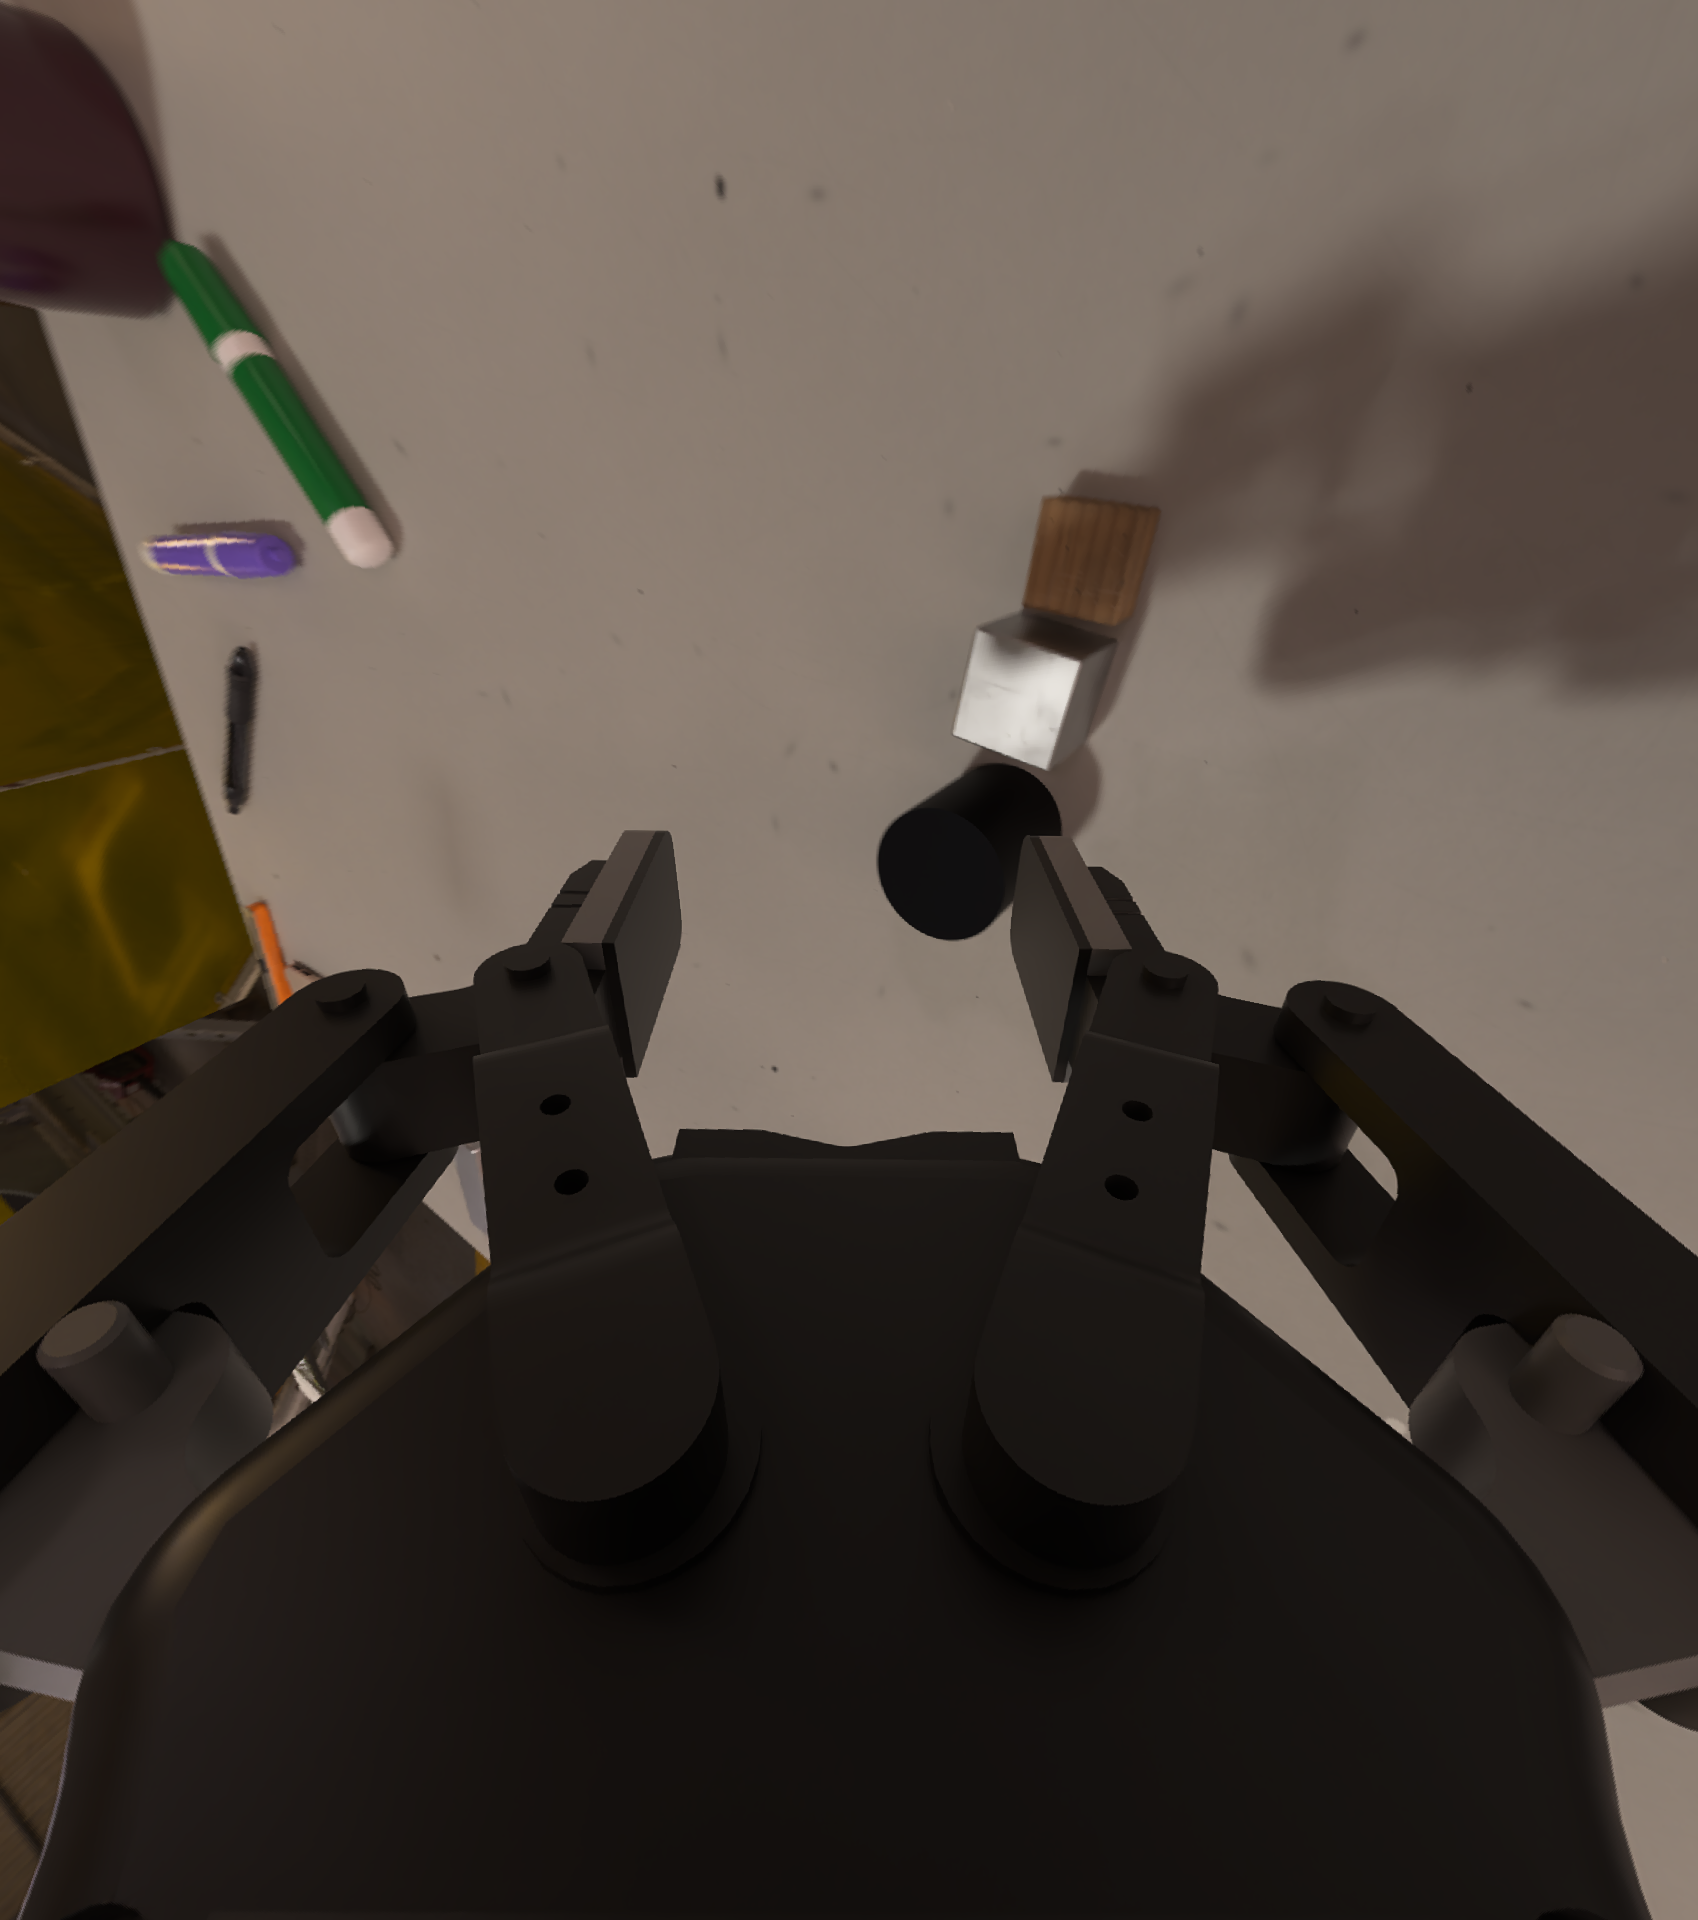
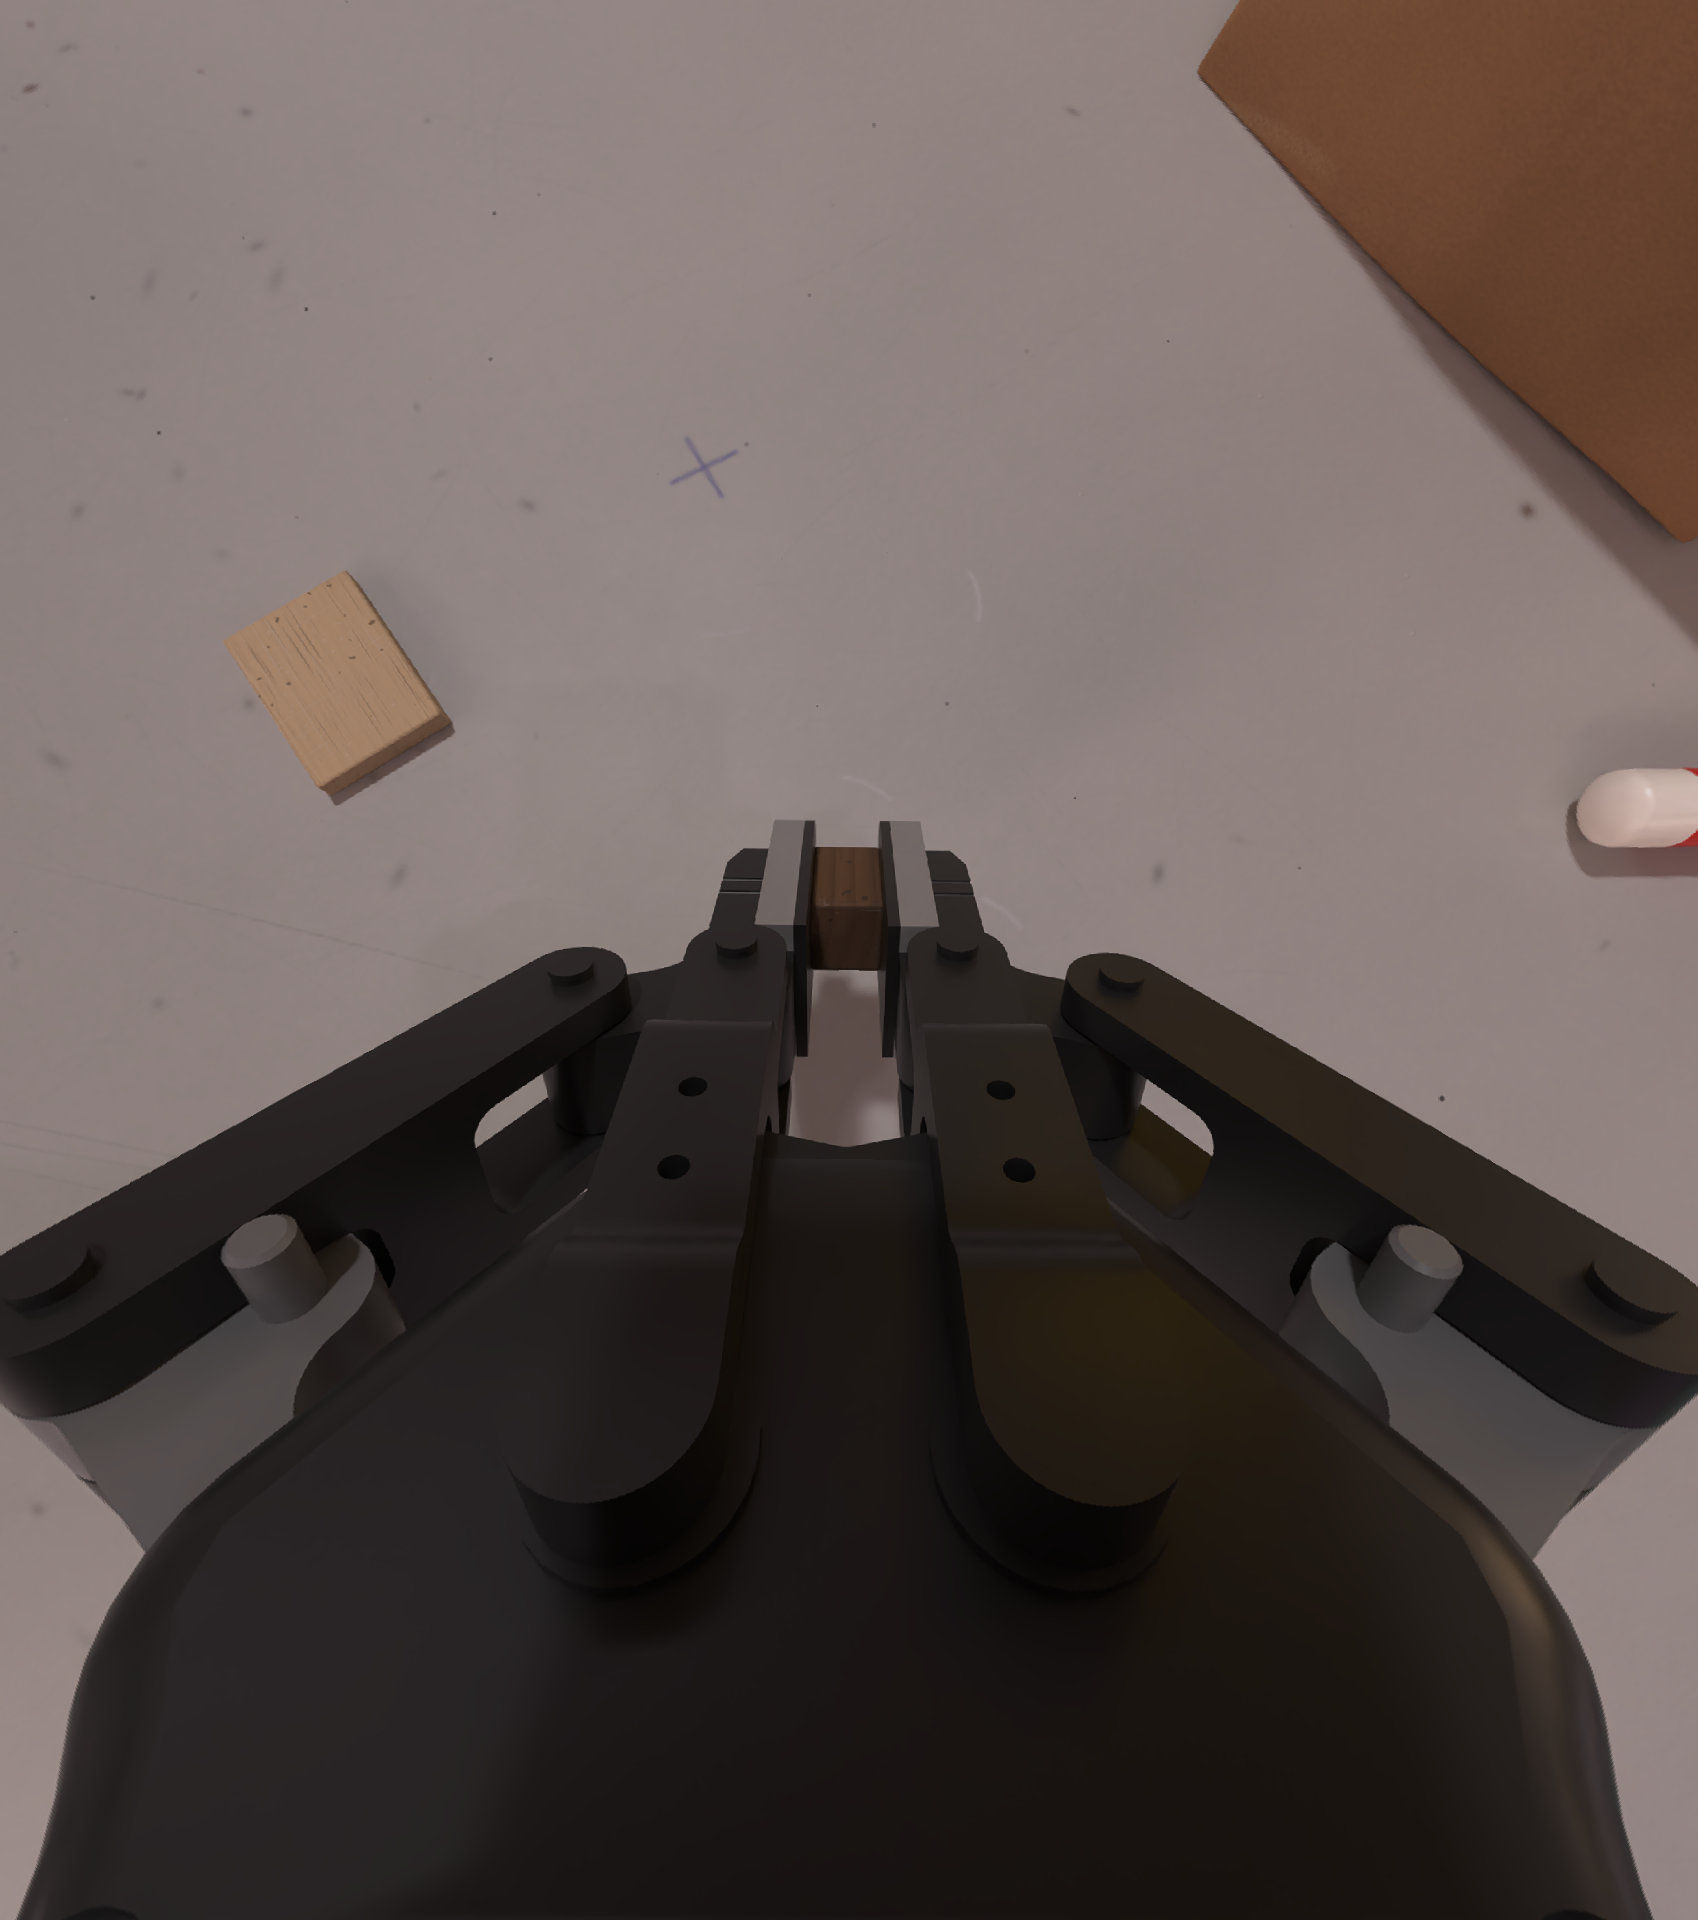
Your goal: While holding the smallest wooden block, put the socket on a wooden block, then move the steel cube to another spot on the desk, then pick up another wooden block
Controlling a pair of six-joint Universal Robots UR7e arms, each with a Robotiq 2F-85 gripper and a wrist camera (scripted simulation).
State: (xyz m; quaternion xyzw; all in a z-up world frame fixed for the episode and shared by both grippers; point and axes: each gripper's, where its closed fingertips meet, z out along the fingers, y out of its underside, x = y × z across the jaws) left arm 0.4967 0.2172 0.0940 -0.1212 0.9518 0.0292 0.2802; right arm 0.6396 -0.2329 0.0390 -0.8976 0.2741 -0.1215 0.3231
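1. Right pincer (image 2: 845, 868): closed on the smallest wooden block (image 2: 843, 906), a dark brown cube held between its pads above the bench (image 2: 1032, 364).
2. Left pincer (image 1: 840, 904): jaws wide apart, holding nothing.
3. Socket (image 1: 959, 857): black cylinder on the bench, just beside the left pincer's right finger.
4. Steel cube (image 1: 1027, 691): just beyond the socket.
5. Brown wooden block (image 1: 1094, 561): directly behind the steel cube.
6. Pale flat wooden block (image 2: 338, 681): far left of the right pincer, lying apart.
7. Green marker (image 1: 273, 400): far left.
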